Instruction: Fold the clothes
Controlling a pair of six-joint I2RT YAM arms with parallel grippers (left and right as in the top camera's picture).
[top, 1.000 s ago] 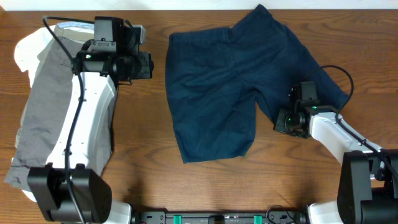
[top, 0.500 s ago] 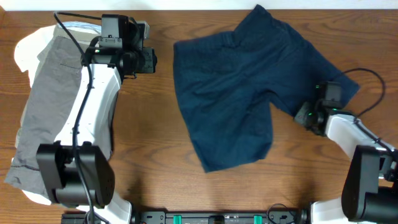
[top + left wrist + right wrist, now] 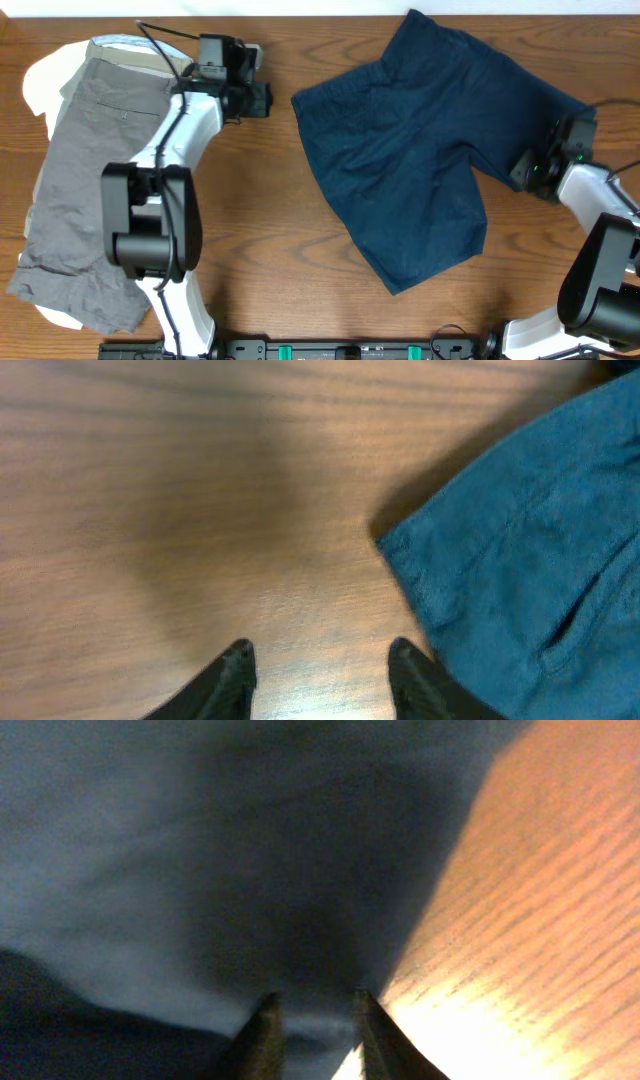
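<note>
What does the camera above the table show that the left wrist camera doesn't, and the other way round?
Only overhead: the grey shorts lying on a white garment at the left, and the whole navy shorts spread out. Only the left wrist: the left gripper seen close up, its two dark fingertips apart with nothing between them, over bare wood. Both: the wooden table and the navy shorts' corner nearest that gripper.
</note>
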